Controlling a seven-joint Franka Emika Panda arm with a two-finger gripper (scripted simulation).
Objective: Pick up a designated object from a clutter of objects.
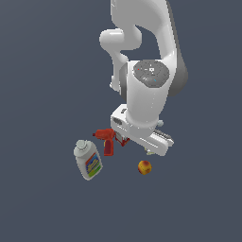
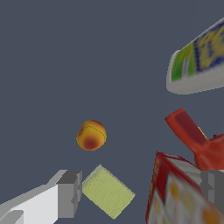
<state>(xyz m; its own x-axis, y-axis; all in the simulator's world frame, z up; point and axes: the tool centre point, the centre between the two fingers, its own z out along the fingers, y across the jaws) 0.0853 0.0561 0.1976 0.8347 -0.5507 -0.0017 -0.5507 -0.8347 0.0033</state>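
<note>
The fingers [image 2: 139,192] stood wide apart, holding nothing. The small fruit [image 1: 144,167] lay alone on the desk [image 1: 42,198], near the sponge [image 2: 107,191], with the drill [image 1: 107,139] and bottle [image 1: 88,160] off toward the exterior view's left.

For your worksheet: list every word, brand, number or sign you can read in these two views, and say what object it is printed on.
None can be read.
White bottle: a green, blue and yellow label, lettering too blurred.
Red cracker box: printed front, blurred and cut off by the frame.
Red drill: no markings visible.
</note>
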